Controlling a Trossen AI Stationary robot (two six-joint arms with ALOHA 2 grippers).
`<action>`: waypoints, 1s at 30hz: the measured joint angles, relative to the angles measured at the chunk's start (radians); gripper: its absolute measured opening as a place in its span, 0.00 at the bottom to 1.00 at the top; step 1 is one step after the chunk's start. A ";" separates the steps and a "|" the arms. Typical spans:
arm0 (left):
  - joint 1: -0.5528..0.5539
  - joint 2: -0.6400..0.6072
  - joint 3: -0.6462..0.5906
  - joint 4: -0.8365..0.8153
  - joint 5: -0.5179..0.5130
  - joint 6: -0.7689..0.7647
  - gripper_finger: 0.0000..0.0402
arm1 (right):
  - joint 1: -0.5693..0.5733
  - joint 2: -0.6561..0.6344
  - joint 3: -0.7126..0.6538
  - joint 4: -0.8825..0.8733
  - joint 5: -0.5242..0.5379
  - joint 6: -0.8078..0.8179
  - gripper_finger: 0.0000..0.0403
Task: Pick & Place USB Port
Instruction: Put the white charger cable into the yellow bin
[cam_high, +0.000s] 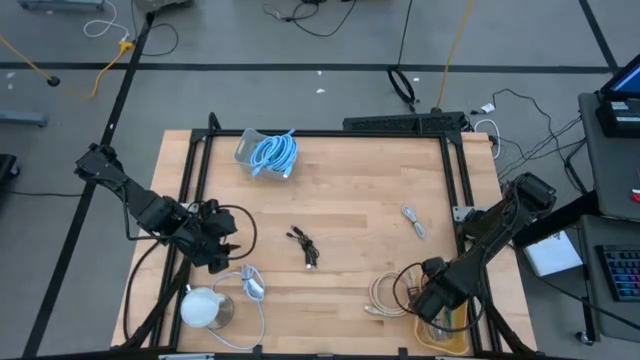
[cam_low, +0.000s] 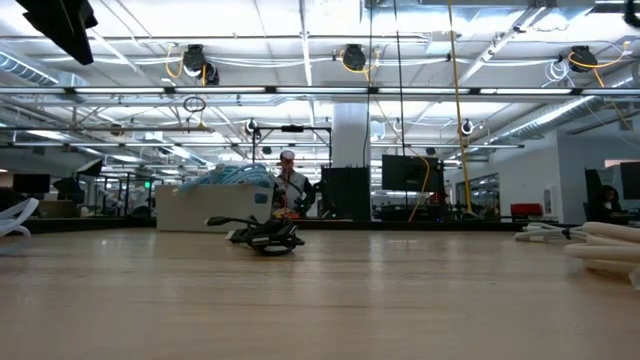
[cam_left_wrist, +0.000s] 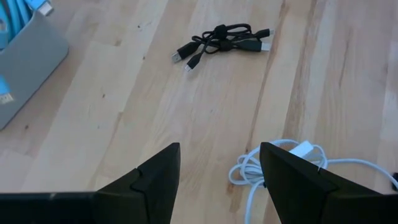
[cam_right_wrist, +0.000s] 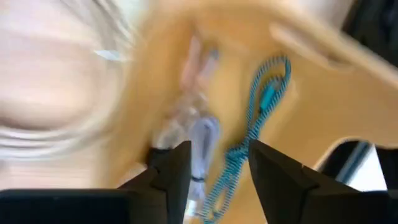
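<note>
- The left gripper (cam_high: 222, 252) is held over the surface (cam_high: 340, 190) near its left edge; its jaws are seen parted in the left wrist view, with nothing between them.
- A white cable (cam_left_wrist: 292, 163) is seen coiled on the surface just beyond the left fingers (cam_left_wrist: 155, 180), beside a white round object (cam_high: 203, 306) at the front-left corner.
- A black USB cable (cam_high: 304, 245) is laid bundled near the middle of the surface, apart from both grippers.
- A grey bin (cam_high: 256, 149) filled with blue cable (cam_high: 274, 153) is placed near the back edge, left of centre.
- A small silver cable (cam_high: 414, 221) is laid toward the right edge.
- A beige cable coil (cam_high: 385, 294) is laid near the front-right corner.
- The right gripper (cam_high: 434, 300) is positioned over a yellow tray (cam_right_wrist: 311, 81) at the front-right corner; its jaws are parted and nothing is seen gripped.
- A blue braided cable (cam_right_wrist: 261, 112) and a pale cable (cam_right_wrist: 202, 134) are seen inside the tray, though blurred.
</note>
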 joint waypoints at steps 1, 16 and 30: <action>0.000 0.000 0.000 0.000 0.000 -0.002 0.56 | -0.005 -0.008 0.022 -0.035 0.040 -0.003 0.39; 0.000 0.000 0.000 0.007 0.000 -0.037 0.56 | -0.214 -0.148 0.321 -0.508 0.680 -0.452 0.35; 0.041 0.000 0.000 0.017 -0.019 -0.186 0.56 | -0.605 -0.111 0.057 -0.498 0.465 -1.104 0.27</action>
